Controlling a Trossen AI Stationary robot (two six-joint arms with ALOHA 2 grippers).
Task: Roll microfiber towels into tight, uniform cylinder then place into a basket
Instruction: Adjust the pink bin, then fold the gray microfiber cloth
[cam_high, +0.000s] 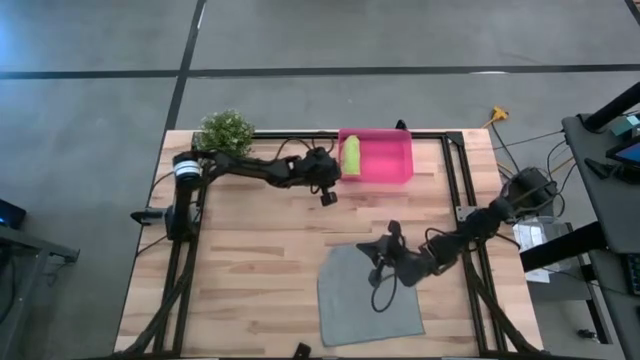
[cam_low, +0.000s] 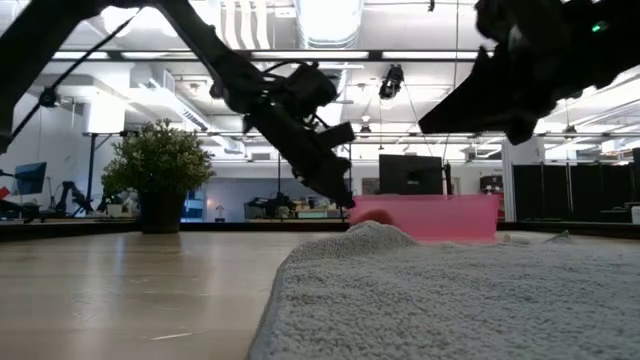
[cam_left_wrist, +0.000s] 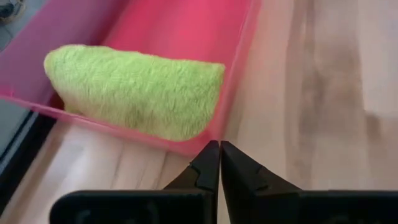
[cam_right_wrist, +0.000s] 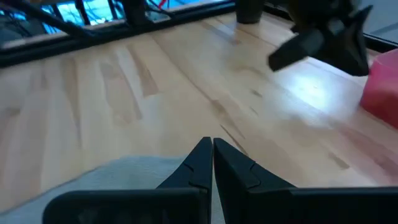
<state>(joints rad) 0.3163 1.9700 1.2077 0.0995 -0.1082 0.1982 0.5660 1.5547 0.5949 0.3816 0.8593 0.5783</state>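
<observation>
Nearest us in the low view lies the grey towel (cam_low: 450, 290), spread flat on the worktop (cam_high: 260, 260) with one small hump along its far edge. From above we see it at the near right of the worktop, a little askew, with the right hand (cam_high: 377, 252) hanging over its far edge; that hand's fingers (cam_right_wrist: 208, 163) are pressed together, clenched on nothing, and we see the towel's edge just below their tips in the right wrist view. The green towel (cam_high: 352, 155) is already rolled into a short cylinder and lies in the pink basket (cam_high: 385, 175), along its left wall, at the far edge of the worktop. The left hand (cam_high: 328, 196) sits just outside the basket's left near corner, above the bare wood. In the left wrist view its fingers (cam_left_wrist: 219, 165) meet tip to tip, clenched and empty, with the basket's pink wall and the green roll right ahead of them. A potted plant (cam_high: 226, 132) stands at the far left corner, well apart from the basket. Both arms reach in from the sides, and the two hands are well apart from each other.
</observation>
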